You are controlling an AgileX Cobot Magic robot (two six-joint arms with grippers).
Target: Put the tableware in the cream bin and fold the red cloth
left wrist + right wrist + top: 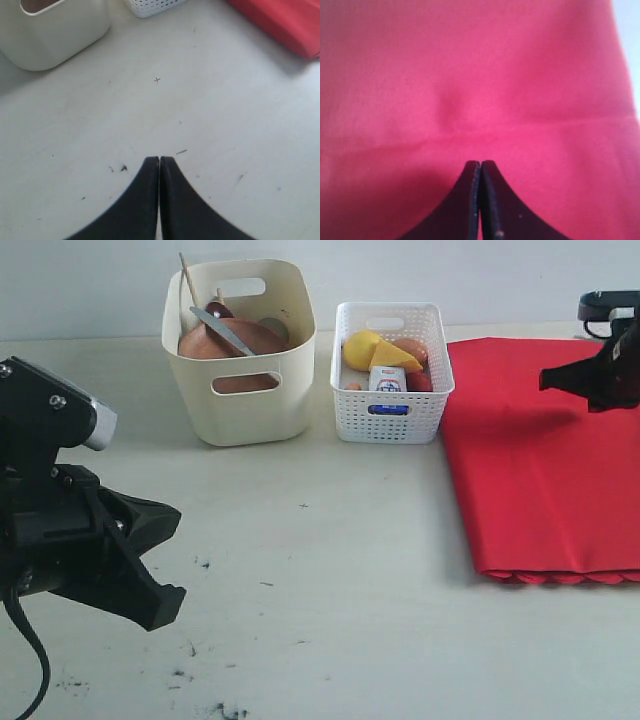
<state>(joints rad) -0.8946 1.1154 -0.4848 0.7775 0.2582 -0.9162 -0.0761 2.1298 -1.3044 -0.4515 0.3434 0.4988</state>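
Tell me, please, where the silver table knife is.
In the exterior view, the silver table knife lies inside the cream bin at upper left, across the brown plate, left of the white basket.

The cream bin (240, 410) is smooth plastic with a soft sheen. The white basket (350, 410) is open-lattice plastic. A silver knife (225, 332) glints as polished metal beside pale wooden chopsticks (187, 278). The red cloth (545, 470) is matt woven fabric, lightly creased. The counter (330, 580) is pale, matt and scuffed with dark marks.

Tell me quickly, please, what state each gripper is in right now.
Left gripper: shut, holding nothing.
Right gripper: shut, holding nothing, above the red cloth.
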